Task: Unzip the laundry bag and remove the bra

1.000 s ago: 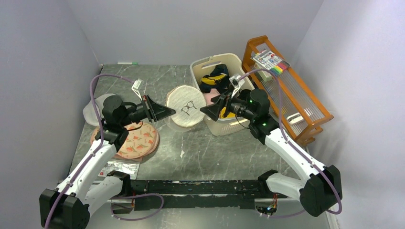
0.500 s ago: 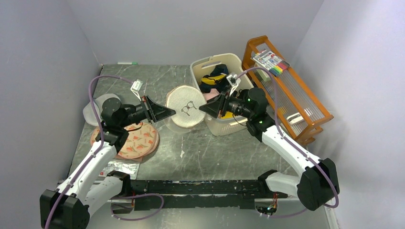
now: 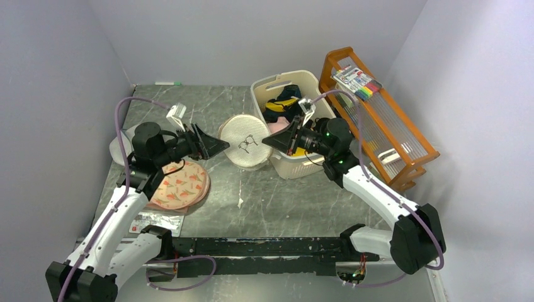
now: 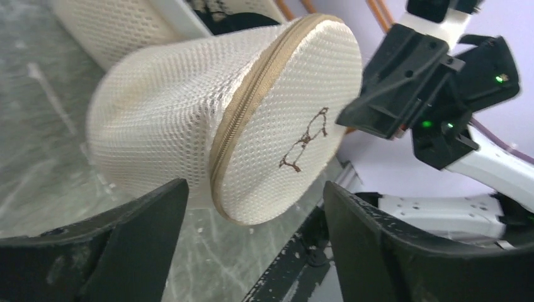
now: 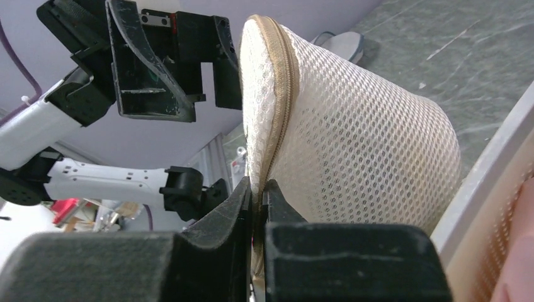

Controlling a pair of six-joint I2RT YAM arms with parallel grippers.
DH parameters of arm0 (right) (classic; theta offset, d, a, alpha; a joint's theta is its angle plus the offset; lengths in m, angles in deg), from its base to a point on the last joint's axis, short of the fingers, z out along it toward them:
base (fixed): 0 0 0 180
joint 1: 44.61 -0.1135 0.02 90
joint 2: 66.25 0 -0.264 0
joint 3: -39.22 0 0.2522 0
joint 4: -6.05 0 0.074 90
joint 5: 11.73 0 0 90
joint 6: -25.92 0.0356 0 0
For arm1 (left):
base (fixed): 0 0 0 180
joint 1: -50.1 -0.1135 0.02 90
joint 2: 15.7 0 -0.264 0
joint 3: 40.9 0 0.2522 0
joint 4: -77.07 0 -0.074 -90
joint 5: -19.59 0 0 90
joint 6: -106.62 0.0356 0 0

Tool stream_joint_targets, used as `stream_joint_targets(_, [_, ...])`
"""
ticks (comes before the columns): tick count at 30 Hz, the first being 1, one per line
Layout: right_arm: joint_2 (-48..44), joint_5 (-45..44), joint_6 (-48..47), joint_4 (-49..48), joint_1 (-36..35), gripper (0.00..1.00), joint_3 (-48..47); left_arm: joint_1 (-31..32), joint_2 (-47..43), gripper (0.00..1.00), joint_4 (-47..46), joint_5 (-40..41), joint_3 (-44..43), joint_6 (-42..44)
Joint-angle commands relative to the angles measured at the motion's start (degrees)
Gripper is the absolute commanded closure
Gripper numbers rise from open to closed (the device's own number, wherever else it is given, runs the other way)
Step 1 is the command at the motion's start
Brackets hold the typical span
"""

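Laundry bag [image 3: 245, 141]: cream mesh, held up by its rim, round face with the black logo toward the camera.
Left gripper [image 3: 217, 148]: tip just beside the bag's left rim.
Right gripper [image 3: 269, 142]: tip met the bag's right rim.
Basket [image 3: 275, 84]: just behind the bag, holding clothes.
Pink bag [image 3: 182, 182]: lay flat on the surface [image 3: 283, 201], under the left arm.

Laundry bag [image 4: 164, 119] — cream mesh, tan zip [image 4: 250, 107], dark logo [image 4: 306, 139].

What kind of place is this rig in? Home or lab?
Likely a robot lab cell staged as a laundry corner, not a home: blank walls box in a marble-look table, with a basket of clothes, a mesh laundry bag and a wooden rack.
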Motion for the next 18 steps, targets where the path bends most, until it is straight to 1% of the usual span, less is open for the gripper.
stream_joint_targets(1, [1.72,1.25,6.17,-8.25,-0.18,1.00,2.05,-0.50,-2.30,0.06,12.79,11.12,-3.67,8.06])
stream_joint_targets(5, [3.64,-2.91,8.59,-4.19,-0.12,1.00,0.46,-0.50,-3.93,0.00,16.90,14.10,-6.26,12.92])
stream_joint_targets(9, [7.66,-7.77,13.35,0.21,-0.17,1.00,-2.65,0.02,-4.72,0.00,16.72,12.91,-6.53,18.55])
stream_joint_targets(11, [10.16,-9.24,15.78,2.44,-0.18,1.00,-4.73,1.94,-3.45,0.01,16.99,13.63,-7.21,20.96])
stream_joint_targets(13, [12.31,-8.81,17.87,2.32,-0.23,1.00,-6.44,7.00,-1.32,0.00,18.05,18.55,-8.60,25.38])
stream_joint_targets(14, [13.03,-8.44,18.69,1.82,-0.26,1.00,-6.86,11.28,-0.02,0.00,18.59,22.34,-9.48,27.07])
stream_joint_targets(15, [13.60,-8.31,19.26,1.48,-0.33,1.00,-7.24,16.27,1.36,0.00,19.07,27.38,-10.94,28.87])
stream_joint_targets(18, [14.11,-8.86,19.33,1.87,-0.52,1.00,-8.35,29.97,7.63,0.06,21.24,44.43,-15.01,33.99])
